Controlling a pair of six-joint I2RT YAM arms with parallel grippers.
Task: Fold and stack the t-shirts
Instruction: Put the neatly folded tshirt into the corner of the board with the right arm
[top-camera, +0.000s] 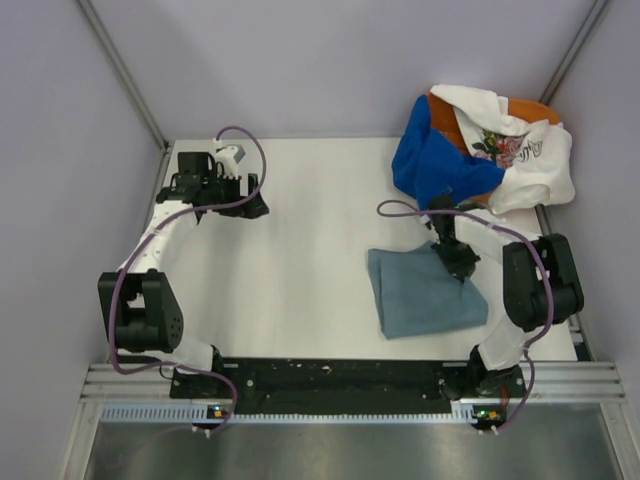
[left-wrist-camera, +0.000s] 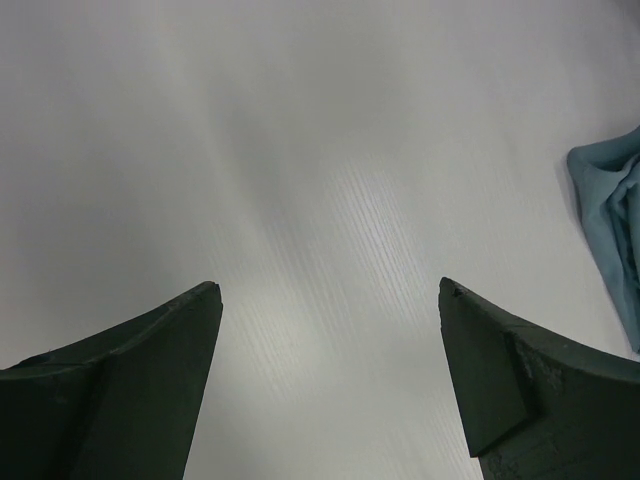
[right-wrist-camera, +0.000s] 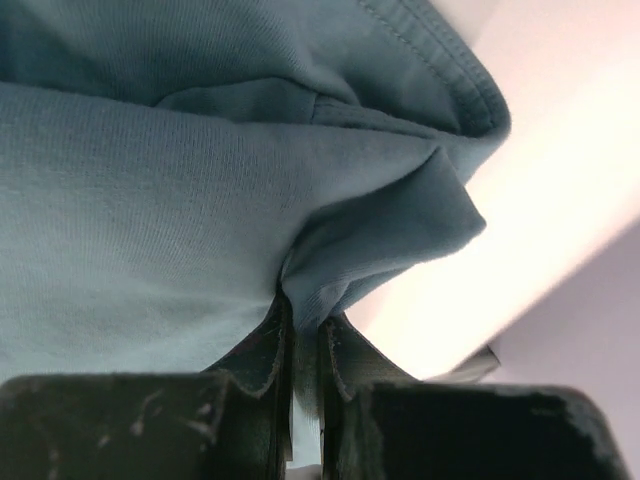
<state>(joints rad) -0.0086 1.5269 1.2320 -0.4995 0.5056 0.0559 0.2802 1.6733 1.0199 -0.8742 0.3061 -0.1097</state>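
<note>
The slate-blue t-shirt (top-camera: 420, 292) lies folded on the table at the right front. My right gripper (top-camera: 461, 272) is shut on a pinch of its cloth near its right edge; in the right wrist view the cloth (right-wrist-camera: 200, 200) runs between the closed fingers. A heap at the back right holds the royal blue t-shirt (top-camera: 430, 158), the white floral t-shirt (top-camera: 520, 150) and the orange t-shirt (top-camera: 530, 108) under them. My left gripper (top-camera: 250, 207) is open and empty over bare table at the back left; its view shows a corner of the slate-blue shirt (left-wrist-camera: 612, 215).
White table (top-camera: 300, 260) with walls on three sides and metal posts at the back corners. A black rail (top-camera: 340, 375) with the arm bases runs along the front edge.
</note>
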